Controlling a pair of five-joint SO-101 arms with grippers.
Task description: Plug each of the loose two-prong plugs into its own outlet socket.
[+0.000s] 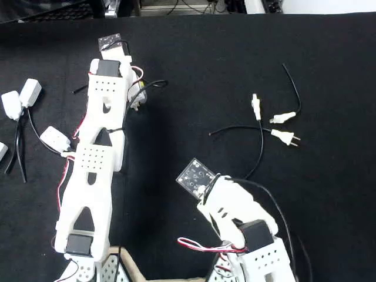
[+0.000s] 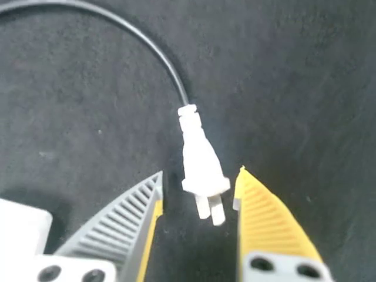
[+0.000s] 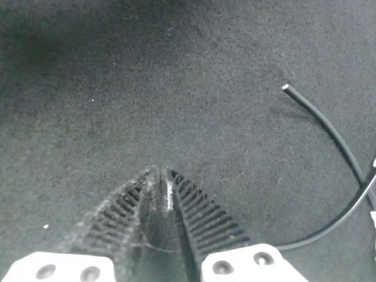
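left jaws: standing open on either side of a plug, not clamping it; its prongs are pointing in between them
right jaws: pressing shut, holding nothing, hanging over bare surface
plug: lying flat toward the far edge, left of middle
other plugs: three lying near the right edge
sockets: lying by the left edge

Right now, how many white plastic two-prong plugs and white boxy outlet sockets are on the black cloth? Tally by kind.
White plastic two-prong plugs: 4
White boxy outlet sockets: 4, one cut off at the edge
Total: 8
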